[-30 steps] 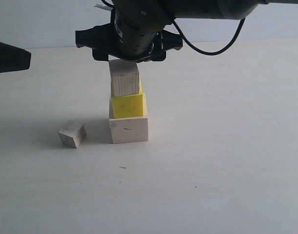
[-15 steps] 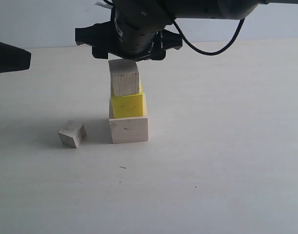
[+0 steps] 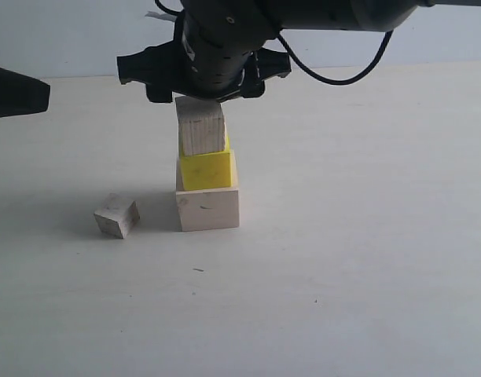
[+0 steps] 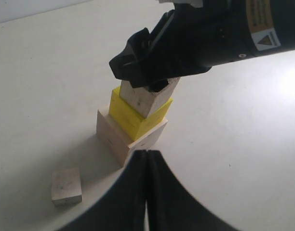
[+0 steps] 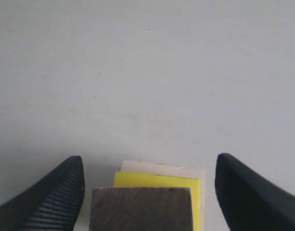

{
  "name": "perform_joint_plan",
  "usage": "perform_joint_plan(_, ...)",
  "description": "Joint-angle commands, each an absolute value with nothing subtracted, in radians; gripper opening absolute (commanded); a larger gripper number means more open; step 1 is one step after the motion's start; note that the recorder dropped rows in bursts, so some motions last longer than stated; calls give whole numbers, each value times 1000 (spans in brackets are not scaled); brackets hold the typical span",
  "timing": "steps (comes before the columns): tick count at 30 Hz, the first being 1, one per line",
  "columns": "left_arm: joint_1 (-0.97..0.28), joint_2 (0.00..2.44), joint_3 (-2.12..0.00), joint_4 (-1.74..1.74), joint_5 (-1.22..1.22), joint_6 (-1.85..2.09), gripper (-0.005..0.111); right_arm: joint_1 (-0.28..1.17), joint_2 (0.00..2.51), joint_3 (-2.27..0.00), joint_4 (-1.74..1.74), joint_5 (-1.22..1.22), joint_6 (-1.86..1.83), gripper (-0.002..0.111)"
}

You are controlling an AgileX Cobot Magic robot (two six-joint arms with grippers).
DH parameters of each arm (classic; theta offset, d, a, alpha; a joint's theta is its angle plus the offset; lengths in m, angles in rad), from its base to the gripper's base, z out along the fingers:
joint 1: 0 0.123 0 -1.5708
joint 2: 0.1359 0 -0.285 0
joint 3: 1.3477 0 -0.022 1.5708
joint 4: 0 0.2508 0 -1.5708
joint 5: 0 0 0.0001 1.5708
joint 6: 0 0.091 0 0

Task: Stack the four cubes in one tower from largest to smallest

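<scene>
On the table (image 3: pixel 366 275), a tower (image 3: pixel 207 170) is stacked widest-down for steadiness; the small cube (image 3: pixel 116 216) lies nearby, unplaced. Left wrist: left gripper (image 4: pixel 147 159) closed, empty. Right wrist: right gripper (image 5: pixel 150 158) is held spread, clear of the medium cube (image 5: pixel 141 209).

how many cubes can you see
4: large pale wooden cube at the base, bright yellow cube on it, medium bare-wood cube on top, small bare-wood cube apart on the table.
</scene>
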State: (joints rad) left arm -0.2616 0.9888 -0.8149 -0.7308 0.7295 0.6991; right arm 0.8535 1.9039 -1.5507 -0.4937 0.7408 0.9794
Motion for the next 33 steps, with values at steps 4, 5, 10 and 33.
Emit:
perform_joint_plan(4, -268, 990, -814, -742, 730, 698, 0, 855, 1902, -1558, -496, 756, 965, 72)
perform_joint_plan(5, -268, 990, -814, -742, 730, 698, 0, 855, 1902, -1558, -496, 756, 965, 72)
perform_joint_plan(10, -268, 988, -814, -742, 732, 698, 0, 855, 1902, -1558, -500, 763, 968, 72)
perform_joint_plan(33, -268, 982, -814, -744, 736, 698, 0, 855, 1902, -1558, -519, 764, 995, 72)
